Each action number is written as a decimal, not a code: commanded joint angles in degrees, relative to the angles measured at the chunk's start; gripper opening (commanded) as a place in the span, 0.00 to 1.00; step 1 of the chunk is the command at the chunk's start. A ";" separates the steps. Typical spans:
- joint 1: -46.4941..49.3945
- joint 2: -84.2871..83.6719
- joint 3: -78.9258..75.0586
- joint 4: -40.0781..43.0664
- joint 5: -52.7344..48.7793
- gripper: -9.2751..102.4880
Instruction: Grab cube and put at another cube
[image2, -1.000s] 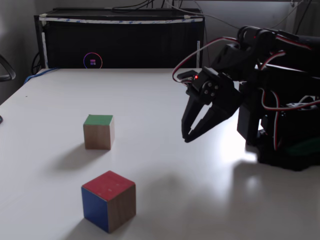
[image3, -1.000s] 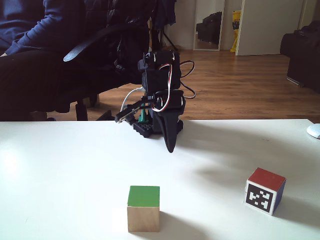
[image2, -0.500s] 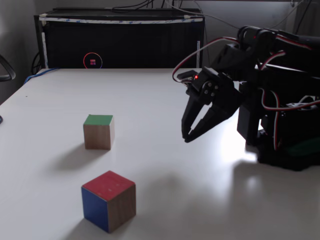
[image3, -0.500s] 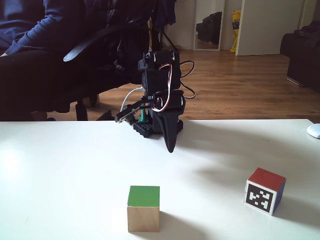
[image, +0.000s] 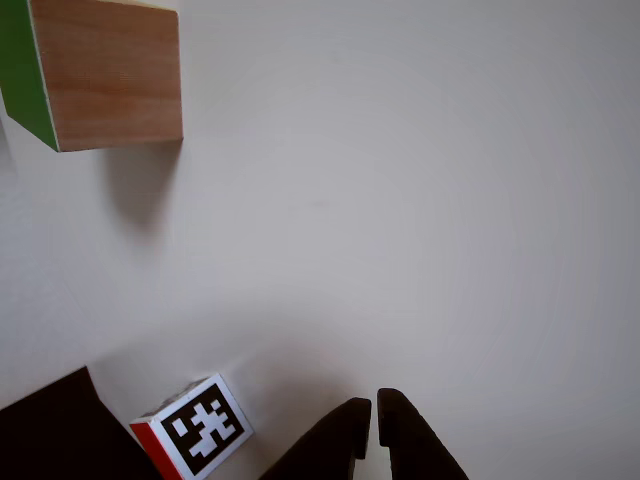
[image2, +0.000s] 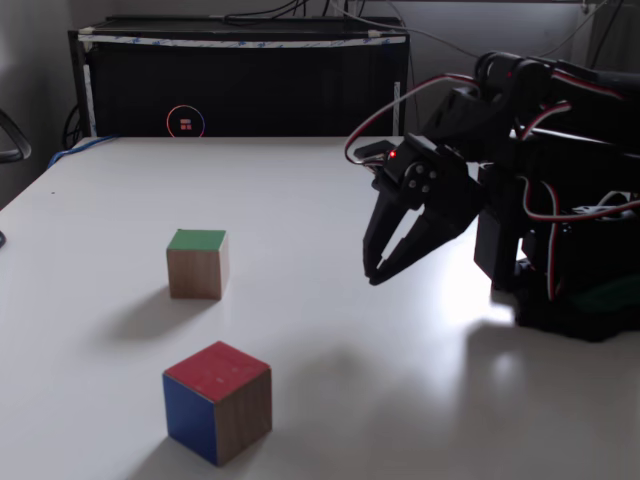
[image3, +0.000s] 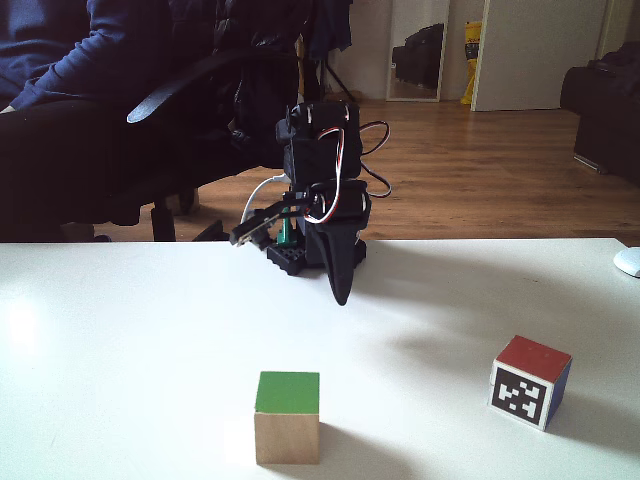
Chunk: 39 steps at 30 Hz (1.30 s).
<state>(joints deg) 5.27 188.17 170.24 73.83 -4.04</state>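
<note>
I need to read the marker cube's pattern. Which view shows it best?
A fixed view shows the marker cube best: its pattern faces that camera, sharp and whole. The other view shows the pattern cut off at the bottom edge; another fixed view shows red, blue and wood faces.

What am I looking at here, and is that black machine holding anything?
It is a small robot arm on a white table, ending in a two-fingered pincer. Two fixed cameras watch from different sides of the table; the other view looks down past the pincer's tips. On the table stand two cubes, apart: a wooden one with a green face and one with a red top and a black-and-white pattern. The pincer hangs above the table, nearly shut, holding nothing.
</note>
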 joint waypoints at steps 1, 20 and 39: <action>-0.53 0.26 -0.18 0.18 -0.09 0.08; 4.22 -24.52 -19.34 -9.93 -0.44 0.09; 8.70 -70.05 -61.26 0.26 -2.90 0.32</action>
<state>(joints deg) 13.10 123.75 116.81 72.16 -6.86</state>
